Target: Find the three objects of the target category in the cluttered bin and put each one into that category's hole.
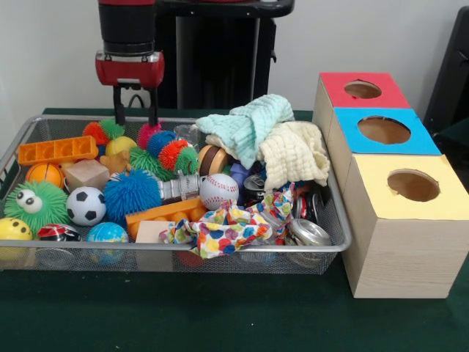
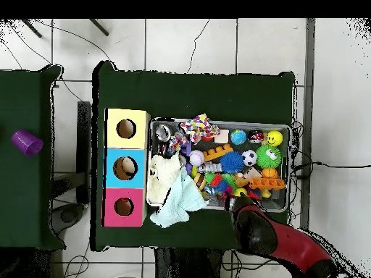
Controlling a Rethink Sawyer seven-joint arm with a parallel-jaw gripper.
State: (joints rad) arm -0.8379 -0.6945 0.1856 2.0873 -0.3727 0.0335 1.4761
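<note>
The end effector (image 1: 135,108) hangs spread and empty over the bin's (image 1: 333,220) back rim, directly above the spiky balls (image 1: 165,150), which sit just in front of it.

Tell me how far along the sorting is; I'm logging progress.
Done: unclear. The overhead view shows something pale in the blue box's hole; the red and yellow holes look dark. In hand: nothing; the gripper hangs over the bin's far side, jaws open and empty. Left: the bin remains crowded with balls, cloths and toys.
</note>
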